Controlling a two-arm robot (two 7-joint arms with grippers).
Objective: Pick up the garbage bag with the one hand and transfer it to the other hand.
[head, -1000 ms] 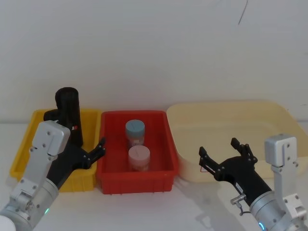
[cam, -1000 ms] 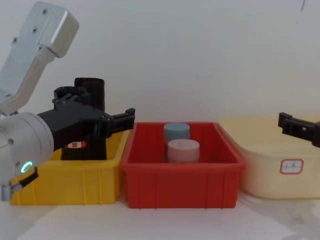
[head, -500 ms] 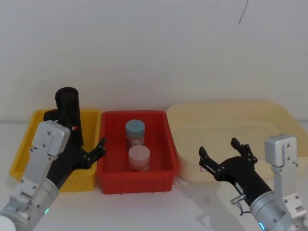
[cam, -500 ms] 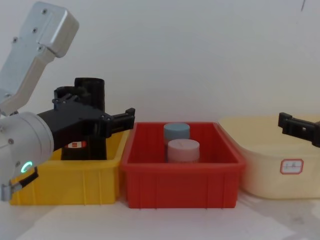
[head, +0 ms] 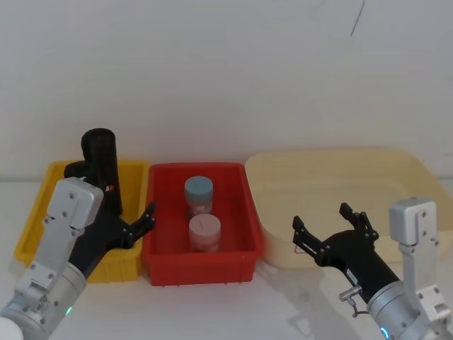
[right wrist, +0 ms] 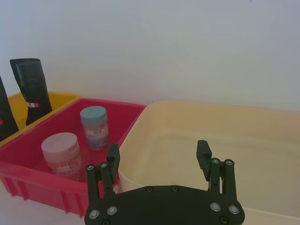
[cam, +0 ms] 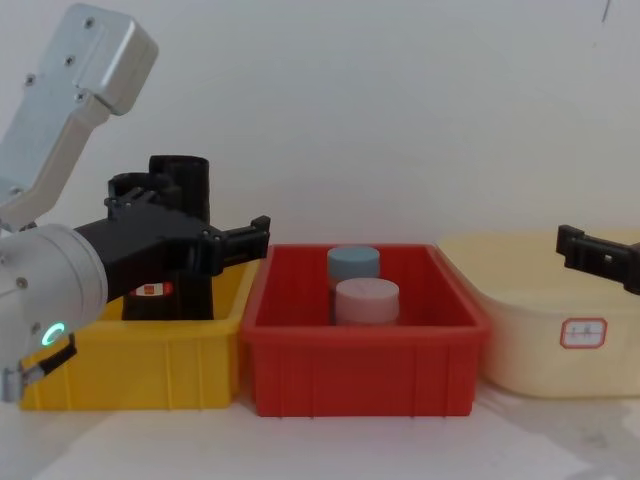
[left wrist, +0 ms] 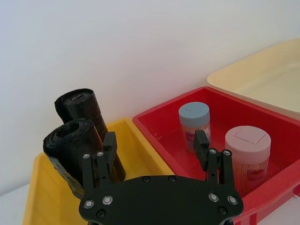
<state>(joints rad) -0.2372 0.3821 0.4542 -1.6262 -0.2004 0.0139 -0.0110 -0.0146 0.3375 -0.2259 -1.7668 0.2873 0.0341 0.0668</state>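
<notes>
The garbage bag (head: 101,168): tall black roll, white-and-orange band, upright in yellow bin (head: 37,212) at 9 o'clock; my left hand (left wrist: 154,143) wide open, empty.

Left tool (left wrist: 155,140), right tool (right wrist: 158,149); both agape

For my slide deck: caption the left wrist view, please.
Open left gripper hovers by two black garbage bag rolls standing in the yellow bin, beside the red bin.

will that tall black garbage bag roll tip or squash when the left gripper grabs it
Probably tips easily: the garbage bag roll stands tall and narrow in the yellow bin. Its rolled plastic looks soft and crinkled, so it may dent slightly under the open left gripper.
</notes>
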